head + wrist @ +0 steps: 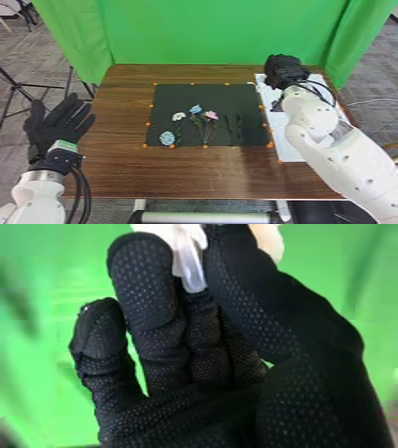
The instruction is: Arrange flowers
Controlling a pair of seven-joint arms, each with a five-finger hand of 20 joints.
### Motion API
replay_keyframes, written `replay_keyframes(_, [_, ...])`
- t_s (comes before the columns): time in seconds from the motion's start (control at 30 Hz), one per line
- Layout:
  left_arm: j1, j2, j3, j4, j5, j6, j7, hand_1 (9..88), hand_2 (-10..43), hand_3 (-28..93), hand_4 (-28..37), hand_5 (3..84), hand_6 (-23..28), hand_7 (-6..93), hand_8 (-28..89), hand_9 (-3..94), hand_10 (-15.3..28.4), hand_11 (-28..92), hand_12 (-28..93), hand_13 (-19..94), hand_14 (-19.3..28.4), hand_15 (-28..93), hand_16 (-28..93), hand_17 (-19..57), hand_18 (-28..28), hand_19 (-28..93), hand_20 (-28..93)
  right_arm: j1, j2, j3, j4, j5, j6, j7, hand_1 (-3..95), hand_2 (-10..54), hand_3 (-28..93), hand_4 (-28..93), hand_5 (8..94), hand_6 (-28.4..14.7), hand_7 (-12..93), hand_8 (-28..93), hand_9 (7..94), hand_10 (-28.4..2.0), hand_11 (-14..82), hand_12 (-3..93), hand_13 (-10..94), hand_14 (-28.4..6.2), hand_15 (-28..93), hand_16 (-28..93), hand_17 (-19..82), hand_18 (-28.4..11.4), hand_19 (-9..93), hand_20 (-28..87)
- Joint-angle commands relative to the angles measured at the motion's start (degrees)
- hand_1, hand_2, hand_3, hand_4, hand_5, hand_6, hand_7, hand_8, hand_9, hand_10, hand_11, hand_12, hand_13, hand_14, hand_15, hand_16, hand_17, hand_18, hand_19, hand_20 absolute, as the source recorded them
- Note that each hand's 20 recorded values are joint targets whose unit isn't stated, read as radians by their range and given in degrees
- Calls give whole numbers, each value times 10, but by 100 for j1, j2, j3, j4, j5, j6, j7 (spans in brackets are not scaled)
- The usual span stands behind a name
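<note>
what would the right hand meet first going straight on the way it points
The right hand would probably meet the green curtain behind the table; how far off is unclear.

White piece (162, 230) cut off, partly behind fingers (144, 279)

Lying on black mat (178, 95): pale-blue clustered bloom (167, 138); white bloom (179, 116); blue bloom (195, 108); pink bloom (211, 115); dark stems (239, 127) to their right. Pinched in right hand (284, 67): pale artificial flower (191, 261), translucent stub.

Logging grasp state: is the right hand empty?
No, the right hand pinches a white piece between its thumb and a finger in the right wrist view.
</note>
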Motion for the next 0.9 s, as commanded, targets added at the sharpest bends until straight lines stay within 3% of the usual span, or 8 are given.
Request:
replay_keyframes(0.03, [-77, -4, 42, -30, 46, 127, -87, 249, 153, 681, -283, 384, 83, 203, -101, 303, 143, 266, 121, 180, 135, 411, -73, -65, 135, 347, 132, 315, -206, -718, 88, 156, -607, -353, 649, -95, 693, -283, 762, -5, 315, 33, 854, -84, 135, 464, 742, -41, 454, 411, 364, -228, 846, 388])
replay_keyframes(0.07, [-67, -6, 33, -21, 82, 95, -66, 249, 155, 680, -283, 385, 84, 204, -100, 304, 143, 267, 121, 182, 136, 413, -72, -66, 135, 348, 133, 293, -149, -796, 10, 200, -657, -341, 649, -95, 693, -283, 761, -4, 317, 33, 851, -84, 135, 466, 741, -40, 454, 411, 363, -228, 845, 388])
replay_keyframes(0.13, [-16, 24, 3, -48, -11, 79, 25, 249, 156, 680, -283, 387, 84, 205, -100, 306, 144, 270, 121, 184, 136, 418, -72, -66, 135, 349, 133, 323, -112, -886, 29, 127, -701, -440, 648, -95, 692, -283, 757, -5, 319, 34, 848, -84, 135, 467, 740, -40, 453, 411, 361, -228, 844, 388])
replay_keyframes(0.27, [15, 39, -13, -62, -38, 146, 92, 250, 156, 681, -283, 387, 84, 207, -100, 307, 145, 270, 120, 185, 136, 421, -73, -67, 136, 351, 134, 379, -89, -1104, 86, 118, -643, -459, 647, -95, 693, -283, 754, -5, 320, 30, 847, -84, 136, 466, 737, -40, 452, 412, 360, -228, 843, 390])
replay_keyframes(0.3, [3, 24, -9, -71, -31, 197, 69, 250, 157, 680, -283, 388, 84, 207, -101, 307, 145, 270, 120, 186, 137, 422, -73, -67, 136, 351, 134, 372, -104, -1130, 100, 105, -630, -446, 647, -95, 693, -283, 753, -6, 321, 29, 847, -84, 136, 465, 736, -40, 453, 412, 360, -227, 843, 390])
replay_keyframes(0.53, [-99, 35, 66, -26, -32, 126, 54, 251, 160, 680, -283, 391, 84, 211, -102, 311, 145, 275, 121, 190, 137, 431, -75, -66, 135, 356, 135, 473, -130, -1431, 233, -92, -557, -450, 642, -95, 696, -283, 747, -3, 320, 19, 840, -84, 133, 460, 731, -40, 450, 410, 359, -227, 840, 390])
replay_keyframes(0.8, [-49, 9, -31, -61, -33, 163, -6, 252, 165, 677, -283, 391, 84, 211, -103, 311, 145, 275, 120, 191, 138, 434, -79, -65, 135, 357, 134, 385, -109, -1394, 217, -55, -734, -406, 614, -95, 686, -283, 719, -13, 293, -9, 814, -91, 98, 405, 710, -46, 435, 391, 347, -232, 827, 381])
replay_keyframes(0.9, [-38, 10, -31, -66, -77, 96, 0, 251, 165, 679, -283, 391, 84, 212, -103, 311, 145, 276, 120, 191, 137, 434, -79, -65, 135, 358, 133, 374, -123, -1339, 238, -60, -770, -340, 584, -95, 684, -283, 709, -19, 286, -16, 805, -96, 91, 388, 701, -55, 435, 379, 340, -235, 821, 375])
